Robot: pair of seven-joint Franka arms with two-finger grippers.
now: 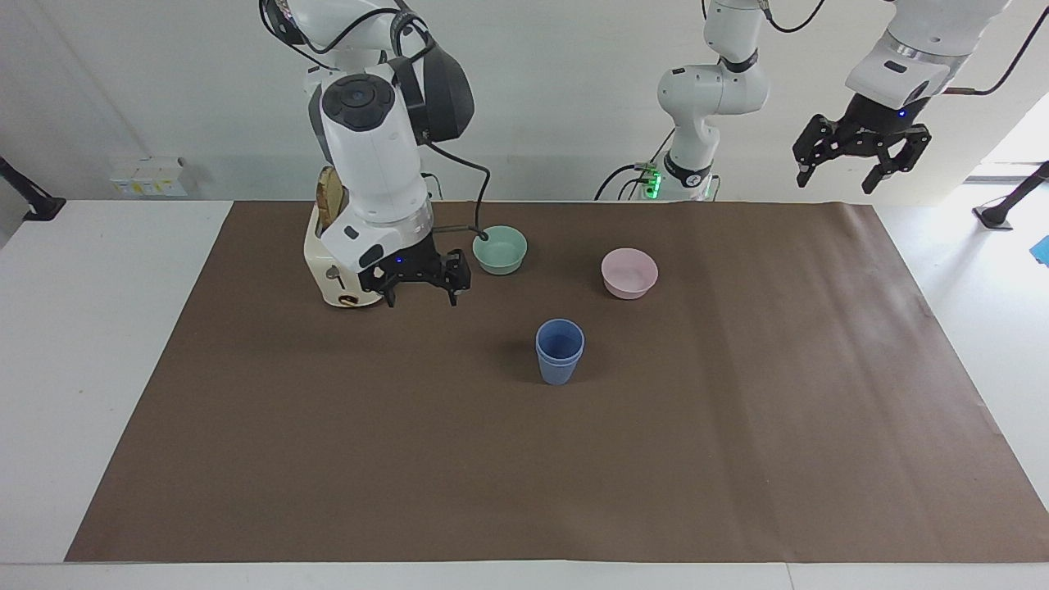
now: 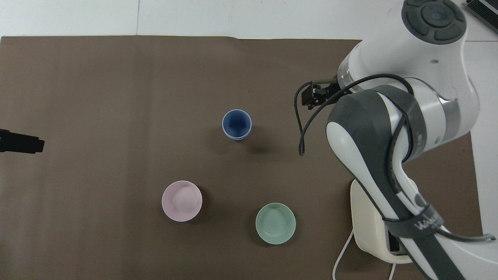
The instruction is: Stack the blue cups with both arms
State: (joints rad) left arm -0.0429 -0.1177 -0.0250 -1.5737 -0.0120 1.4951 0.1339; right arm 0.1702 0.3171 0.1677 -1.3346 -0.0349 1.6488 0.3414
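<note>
The two blue cups [image 1: 560, 351] stand nested one inside the other, upright, in the middle of the brown mat; they also show in the overhead view [image 2: 237, 124]. My right gripper [image 1: 420, 288] is open and empty, raised over the mat next to the toaster, well apart from the cups; it shows in the overhead view [image 2: 316, 95] too. My left gripper [image 1: 860, 160] is open and empty, held high over the left arm's end of the table, waiting. Only its tip [image 2: 21, 140] shows in the overhead view.
A cream toaster [image 1: 348, 254] with a slice of toast stands near the right arm's base. A mint-green bowl [image 1: 500, 250] and a pale pink bowl [image 1: 629, 272] sit nearer to the robots than the cups. The brown mat [image 1: 737, 459] covers the table.
</note>
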